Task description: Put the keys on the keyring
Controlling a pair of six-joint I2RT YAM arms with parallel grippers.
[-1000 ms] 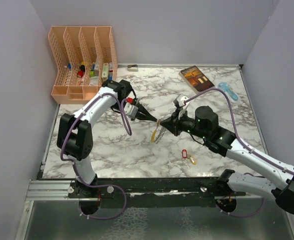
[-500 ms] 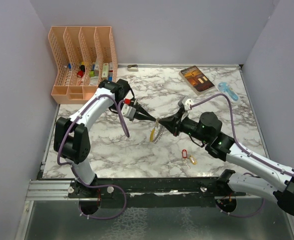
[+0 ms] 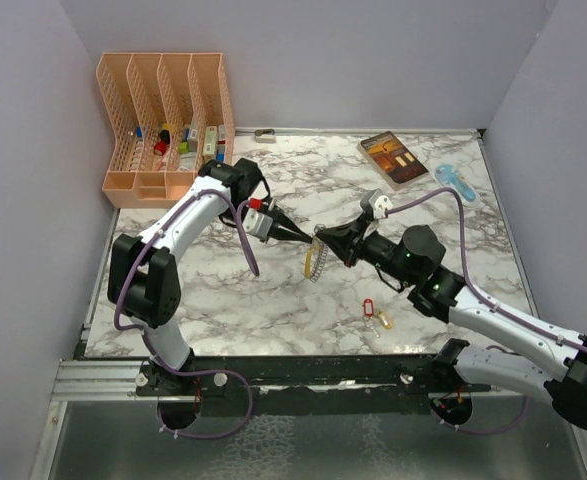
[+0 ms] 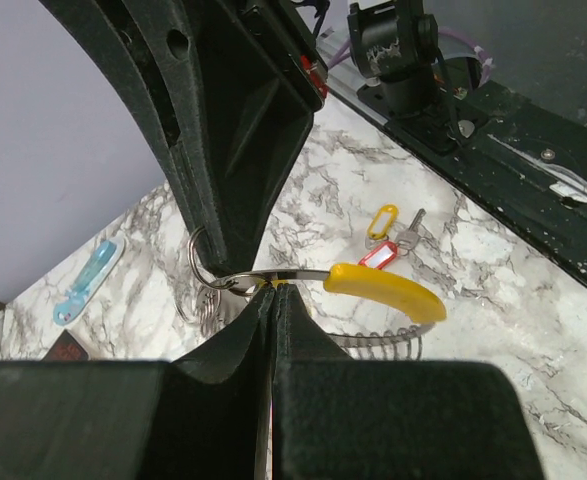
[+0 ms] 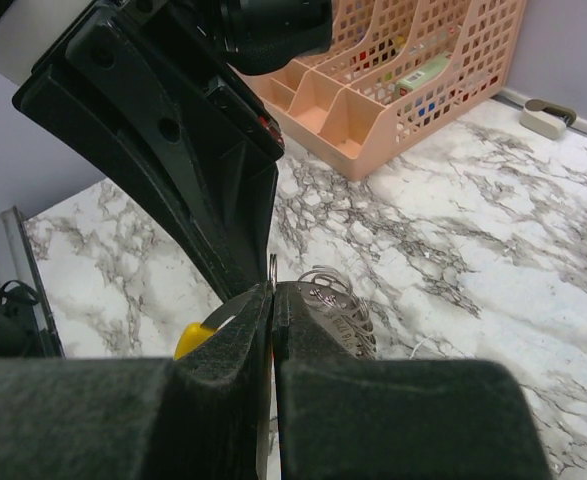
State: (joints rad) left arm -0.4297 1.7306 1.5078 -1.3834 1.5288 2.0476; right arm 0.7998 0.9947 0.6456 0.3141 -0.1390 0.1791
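Observation:
The keyring [image 3: 313,263], a silvery loop with a yellow plastic segment [image 4: 385,291], hangs above the table's middle between both grippers. My left gripper [image 3: 310,238] is shut on its thin metal band, as the left wrist view [image 4: 273,290] shows. My right gripper [image 3: 321,238] meets it tip to tip and is shut on a small silvery ring of the same keyring [image 5: 273,288]. The coiled silver part [image 5: 339,306] hangs beside the right fingers. The keys [image 3: 375,313], with red and yellow tags, lie on the table near the front edge; they also show in the left wrist view [image 4: 388,236].
An orange mesh organizer [image 3: 165,120] with small items stands at the back left. A brown book [image 3: 393,157] and a blue plastic object [image 3: 455,182] lie at the back right. A small grey item [image 3: 265,134] sits by the back wall.
The right arm has swung its wrist a little right and back while both grippers stay pinched on the keyring. The keyring has shifted slightly upward with them.

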